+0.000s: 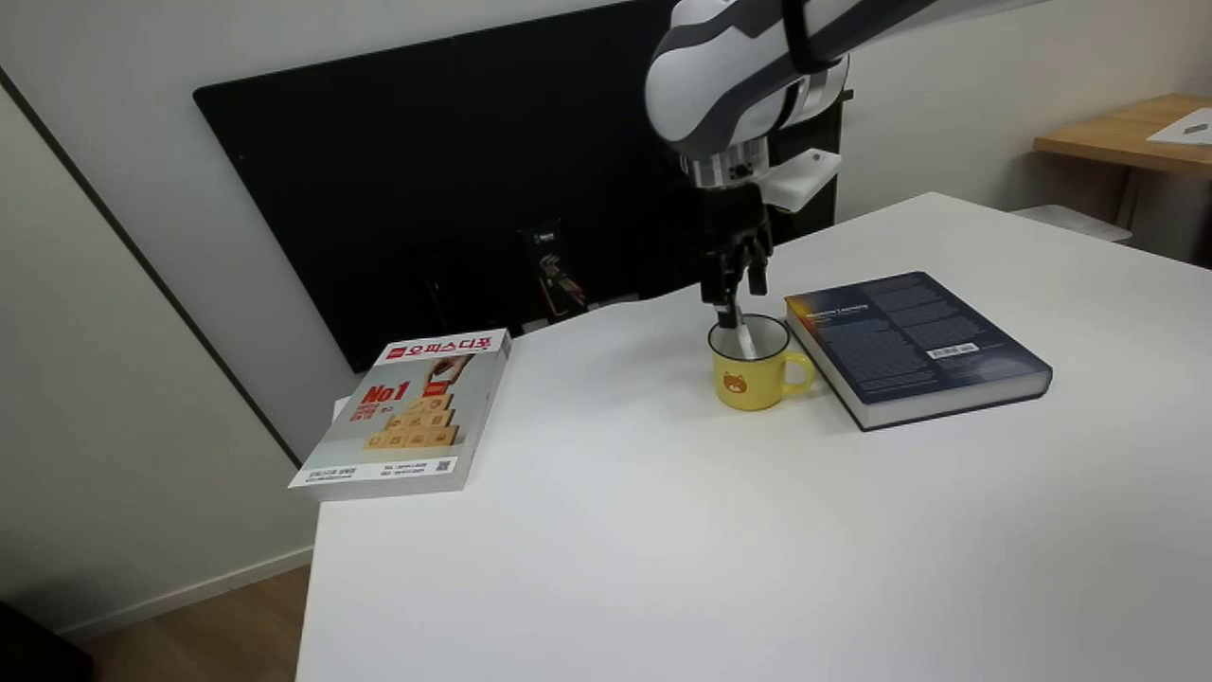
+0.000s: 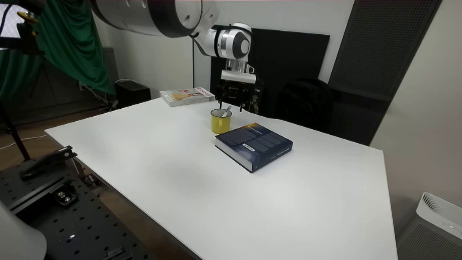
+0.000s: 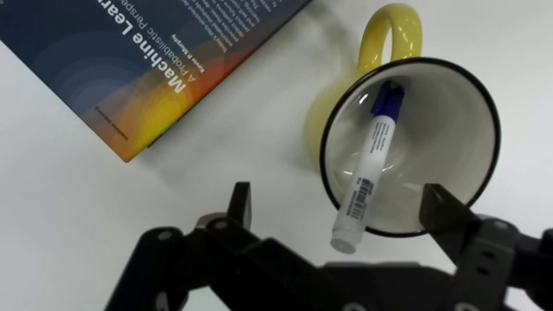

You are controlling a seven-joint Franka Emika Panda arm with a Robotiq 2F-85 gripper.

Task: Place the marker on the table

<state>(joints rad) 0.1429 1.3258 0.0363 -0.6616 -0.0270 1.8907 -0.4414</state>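
Note:
The marker [image 1: 746, 341] is white with a blue-purple cap. It leans inside the yellow mug [image 1: 748, 386], cap end down, its white end sticking out over the rim. It shows in an exterior view [image 2: 227, 111] and in the wrist view [image 3: 367, 168]. The mug [image 2: 221, 125] stands upright on the white table [image 1: 587, 540]; in the wrist view I look down into the mug [image 3: 453, 125]. My gripper [image 3: 337, 202] is open and empty above the mug. Its fingers are on either side of the marker's upper end, apart from it. The gripper [image 2: 231, 107] points down.
A thick dark blue book [image 1: 918, 341] lies right beside the mug on its handle side; it also shows in the wrist view [image 3: 142, 69]. A white book [image 1: 407, 407] lies at a table corner. A small wooden table [image 1: 1117, 137] stands far off.

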